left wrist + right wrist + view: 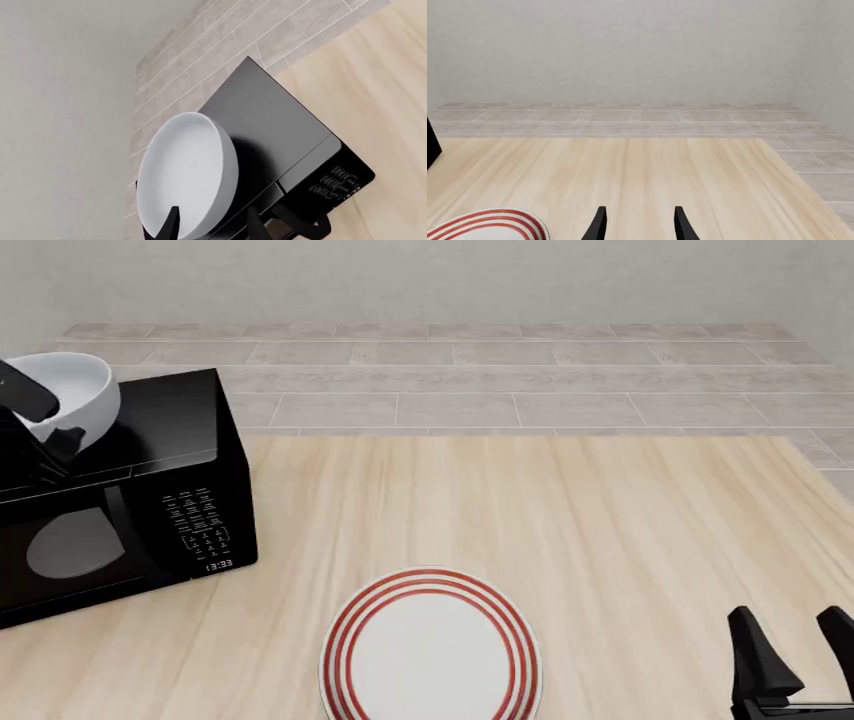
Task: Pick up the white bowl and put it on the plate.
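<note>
So the white bowl is at the top of the microwave, at the far left of the tabletop, upright so the opening faces up. The left gripper is open at the rim, not yet gripping it: in the left wrist view one finger is seen against the inside of the bowl and the other sits outside the wall, and the bowl only looks tilted there because the wrist camera is tilted. A rim pinch on something this deep and glossy could let it swing to whatever angle the wrist has. Whether the bowl's underside is clear of the microwave roof or touching it can't be told from here.

The plate lies flat near the front edge of the tabletop, well apart from the bowl, nothing on it yet. So reaching to grasp the bowl's rim is judged to be the step in hand, and the bowl will need keeping level until it's set down or it could land on its edge and roll.

The right gripper is parked low at the front right with its fingers spread and nothing between them, apparently kept out of the way beside the plate.
</note>
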